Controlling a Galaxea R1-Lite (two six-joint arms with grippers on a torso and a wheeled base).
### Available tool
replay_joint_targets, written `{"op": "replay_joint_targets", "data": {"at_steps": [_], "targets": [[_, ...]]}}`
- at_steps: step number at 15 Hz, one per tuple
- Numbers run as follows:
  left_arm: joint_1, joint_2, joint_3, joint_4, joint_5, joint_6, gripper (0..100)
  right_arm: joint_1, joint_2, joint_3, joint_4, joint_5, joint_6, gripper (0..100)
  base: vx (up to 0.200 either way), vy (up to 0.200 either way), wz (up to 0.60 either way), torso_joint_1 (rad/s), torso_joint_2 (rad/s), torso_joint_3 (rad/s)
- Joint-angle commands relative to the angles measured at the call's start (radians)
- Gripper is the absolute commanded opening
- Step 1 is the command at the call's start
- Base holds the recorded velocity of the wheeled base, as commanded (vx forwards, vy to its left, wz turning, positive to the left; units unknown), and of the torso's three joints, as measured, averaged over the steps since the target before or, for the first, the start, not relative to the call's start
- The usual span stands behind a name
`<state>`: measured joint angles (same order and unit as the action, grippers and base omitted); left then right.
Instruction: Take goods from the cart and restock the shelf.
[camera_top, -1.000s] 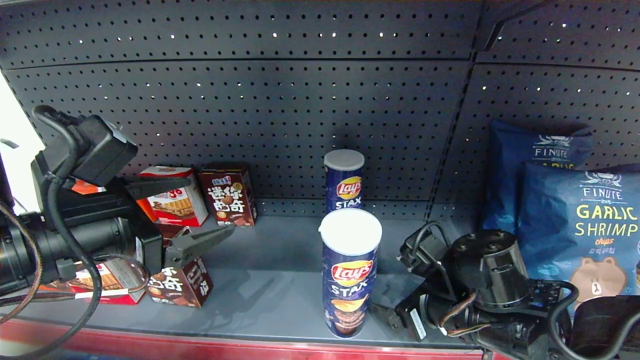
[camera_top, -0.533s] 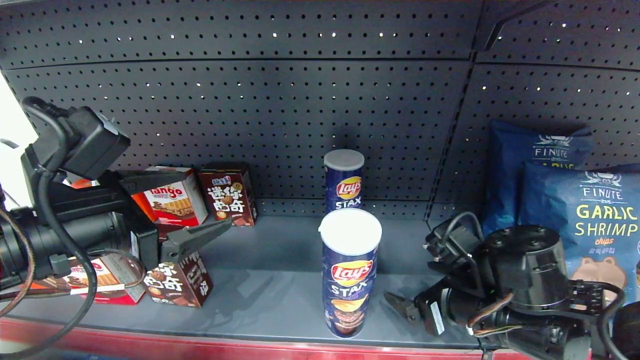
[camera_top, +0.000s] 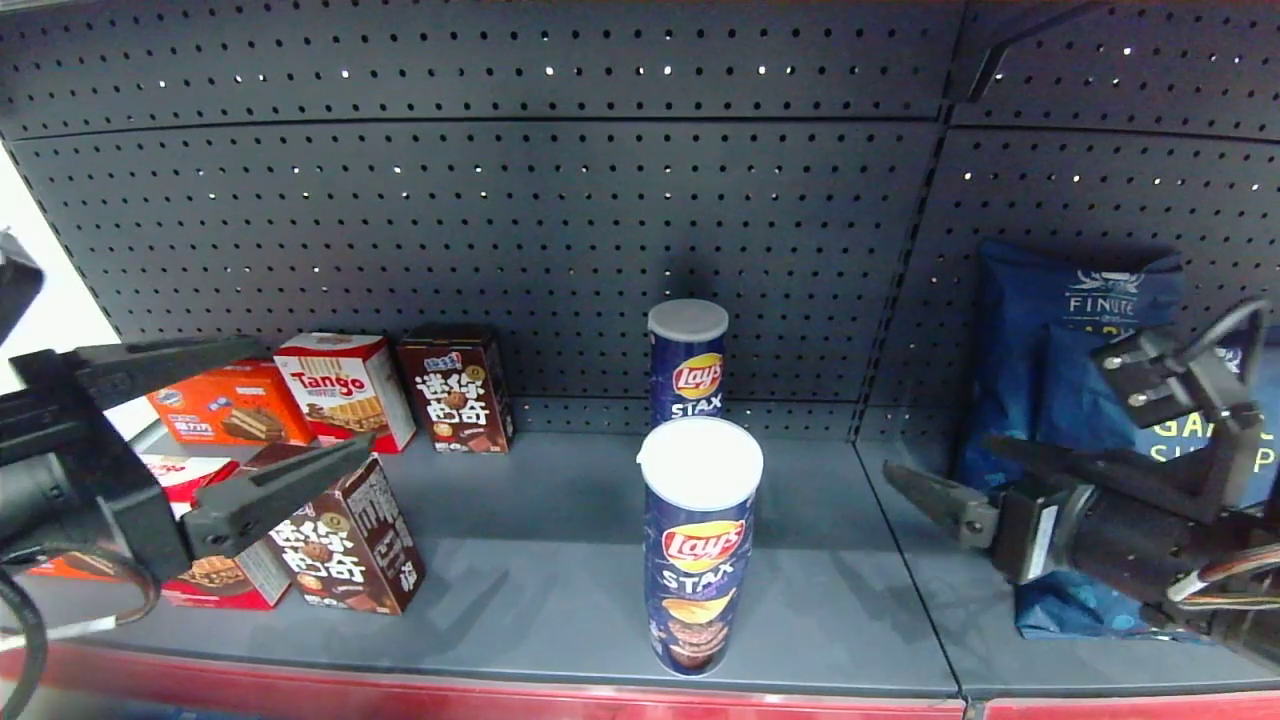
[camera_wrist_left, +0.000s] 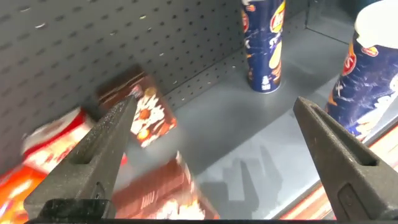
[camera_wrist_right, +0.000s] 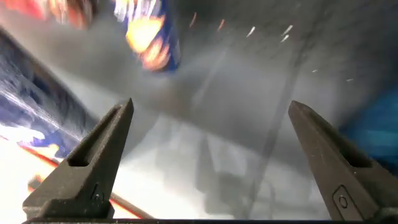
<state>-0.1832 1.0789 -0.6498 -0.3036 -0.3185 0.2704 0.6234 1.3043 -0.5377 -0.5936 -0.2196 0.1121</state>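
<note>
- Two chip cans (camera_top: 700, 545) stood on the shelf (camera_top: 560, 530).
- Both arms had pulled back; left gripper (camera_top: 315, 395) and right gripper (camera_top: 938, 458) gaped wide, empty.
- Next job was probably the cart.

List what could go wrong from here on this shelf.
1. The front can stands tall near the front edge of the shelf, between the left gripper and right gripper, both open. A sideways swing by either could tip it off.
2. The left gripper's lower finger looks close to the brown box; a brush might shove it.
3. The right gripper is in front of the blue bags and could snag one.
</note>
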Motion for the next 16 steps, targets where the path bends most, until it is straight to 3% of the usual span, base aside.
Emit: {"op": "replay_joint_targets", "data": {"at_steps": [1, 6, 7, 12, 14, 16], "targets": [[0.037, -0.160, 0.088, 0.001, 0.007, -0.045, 100, -0.076, -0.155, 0.041, -0.002, 0.025, 0.001, 100, 0.000, 0.000, 0.00, 0.000, 0.00, 0.000], [0.134, -0.363, 0.233, 0.004, 0.047, -0.071, 100, -0.200, -0.301, 0.162, 0.000, 0.040, 0.004, 100, 0.000, 0.000, 0.00, 0.000, 0.00, 0.000], [0.139, -0.436, 0.277, 0.032, 0.105, -0.071, 100, -0.264, -0.341, 0.193, 0.002, 0.040, 0.003, 100, 0.000, 0.000, 0.00, 0.000, 0.00, 0.000], [0.140, -0.755, 0.300, 0.403, 0.211, -0.071, 100, -0.441, -0.473, 0.278, 0.008, 0.031, 0.004, 100, 0.000, 0.000, 0.00, 0.000, 0.00, 0.000], [0.140, -0.823, 0.343, 0.428, 0.243, -0.076, 100, -0.493, -0.519, 0.323, 0.009, 0.031, 0.006, 100, 0.000, 0.000, 0.00, 0.000, 0.00, 0.000], [0.142, -0.899, 0.397, 0.434, 0.280, -0.100, 100, -0.508, -0.608, 0.400, 0.011, 0.031, 0.006, 100, 0.000, 0.000, 0.00, 0.000, 0.00, 0.000]]}}
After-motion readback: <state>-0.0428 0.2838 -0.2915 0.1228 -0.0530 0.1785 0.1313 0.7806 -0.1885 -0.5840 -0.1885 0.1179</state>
